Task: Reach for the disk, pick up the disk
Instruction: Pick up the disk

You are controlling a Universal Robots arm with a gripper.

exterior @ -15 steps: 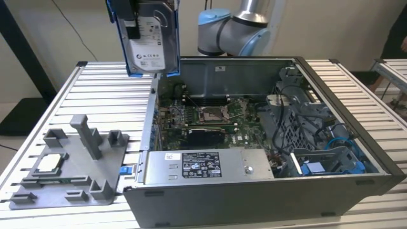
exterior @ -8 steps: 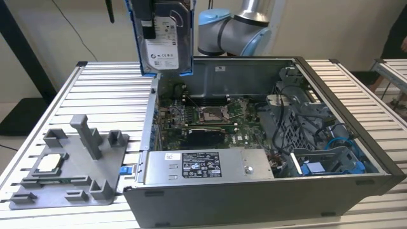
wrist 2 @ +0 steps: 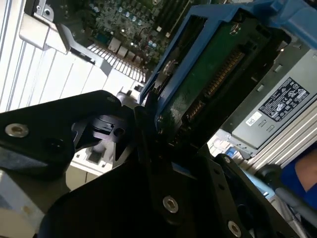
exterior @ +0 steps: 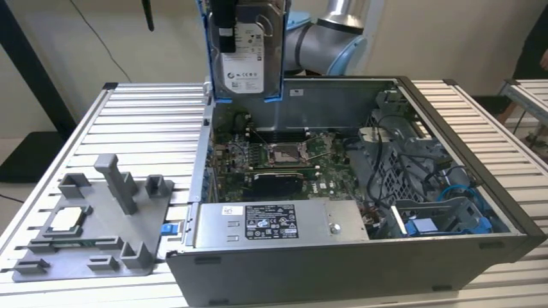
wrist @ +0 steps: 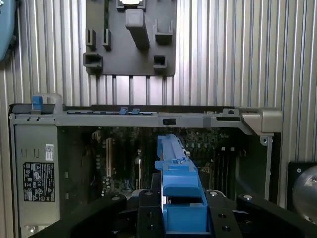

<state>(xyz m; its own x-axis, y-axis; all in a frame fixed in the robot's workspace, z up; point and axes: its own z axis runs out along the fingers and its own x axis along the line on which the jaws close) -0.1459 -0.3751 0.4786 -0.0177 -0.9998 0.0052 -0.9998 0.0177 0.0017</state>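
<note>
Table point(exterior: 137, 115): ribbed aluminium | wall point(exterior: 445, 38): beige | disk point(exterior: 248, 61): clamped above open case point(exterior: 342, 269)

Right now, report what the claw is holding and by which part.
The claw holds the disk, clamped by its blue frame at the upper end, so it hangs upright above the open computer case.

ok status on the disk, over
hand shut on silver-grey metal disk in blue plastic frame. disk upright, held above open grey metal computer case. nothing blocking.

Metal disk point(exterior: 246, 64), plastic frame point(wrist: 181, 196)
</note>
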